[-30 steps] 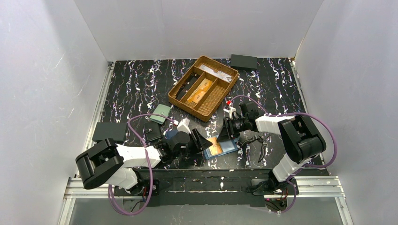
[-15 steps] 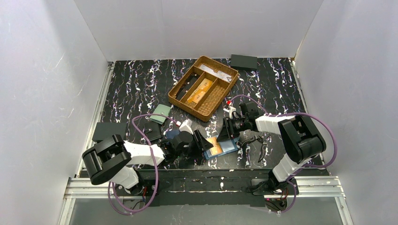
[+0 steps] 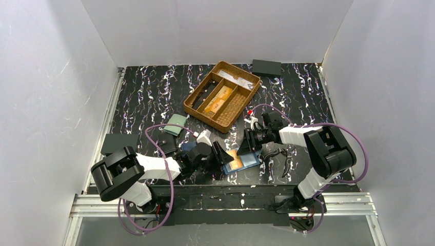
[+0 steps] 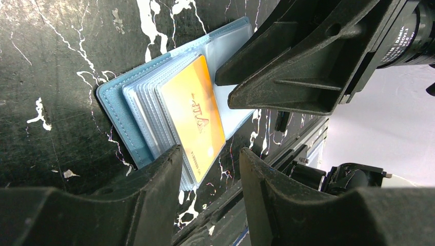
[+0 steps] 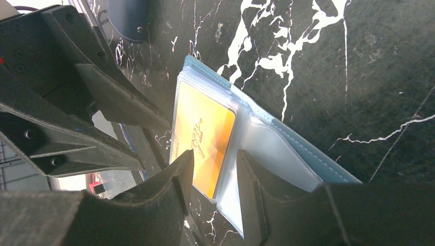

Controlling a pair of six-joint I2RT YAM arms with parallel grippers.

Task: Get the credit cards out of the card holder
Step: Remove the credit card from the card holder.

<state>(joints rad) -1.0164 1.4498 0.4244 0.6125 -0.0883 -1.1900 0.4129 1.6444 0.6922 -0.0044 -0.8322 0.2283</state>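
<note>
The light blue card holder [image 3: 249, 162] lies open on the marbled table between my two grippers. An orange-gold credit card [image 3: 235, 163] sits in its top clear sleeve. In the left wrist view the card [image 4: 197, 120] lies on the fanned sleeves of the holder [image 4: 115, 102]. My left gripper [image 4: 210, 159] is open, its gap at the card's near edge. In the right wrist view my right gripper [image 5: 214, 156] is open, straddling the fold beside the card [image 5: 202, 133], one finger over the empty clear sleeve of the holder [image 5: 308, 148]. Neither pinches anything.
A wicker basket [image 3: 204, 84] at the back holds orange cards in its compartments. A pale green wallet [image 3: 178, 123] and a dark navy wallet [image 3: 167, 145] lie to the left. Black pads sit at the back right [image 3: 266, 67] and left edge [image 3: 119, 143].
My left arm's elbow has shifted a little to the right. Both grippers and the card holder stay where they were.
</note>
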